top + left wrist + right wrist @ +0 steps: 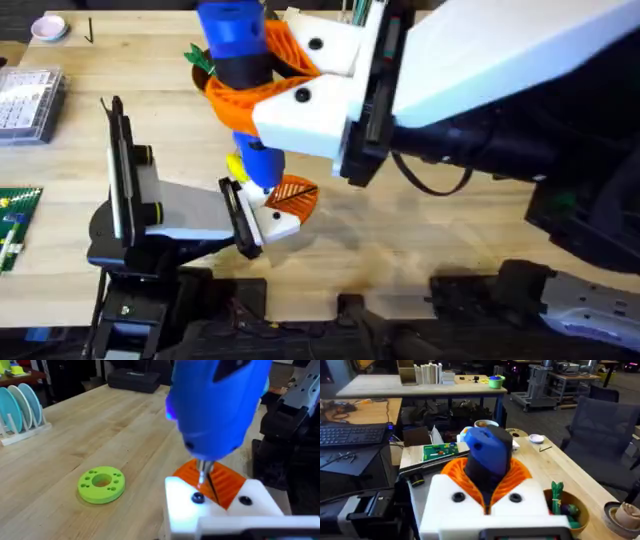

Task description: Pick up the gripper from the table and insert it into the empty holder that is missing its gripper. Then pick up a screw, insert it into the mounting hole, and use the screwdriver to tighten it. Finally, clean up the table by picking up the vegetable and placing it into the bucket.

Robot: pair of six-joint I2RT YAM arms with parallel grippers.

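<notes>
Right end effector (262, 72) clamped the screwdriver (236, 40) mid-barrel, upright over tabletop (400, 235) centre, bit on the holder's (210, 510) screw (198, 498). Blue, thick, smooth plastic; likely rigid, top-heavy, slippery, so mid-barrel grip suits. Left end effector (262, 215) was shut; the white holder with orange gripper (292, 195) was its own finger. Green disc (101, 484) lay to the left.

Blue screwdriver (215, 405) upright, bit on screw (198, 498) in holder (200, 510).

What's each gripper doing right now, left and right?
Left gripper: shut; the white angular plastic holder with its orange wedge tip is its own finger.
Right gripper: shut on the bright blue pen-shaped screwdriver, bit at the holder's screw.
</notes>
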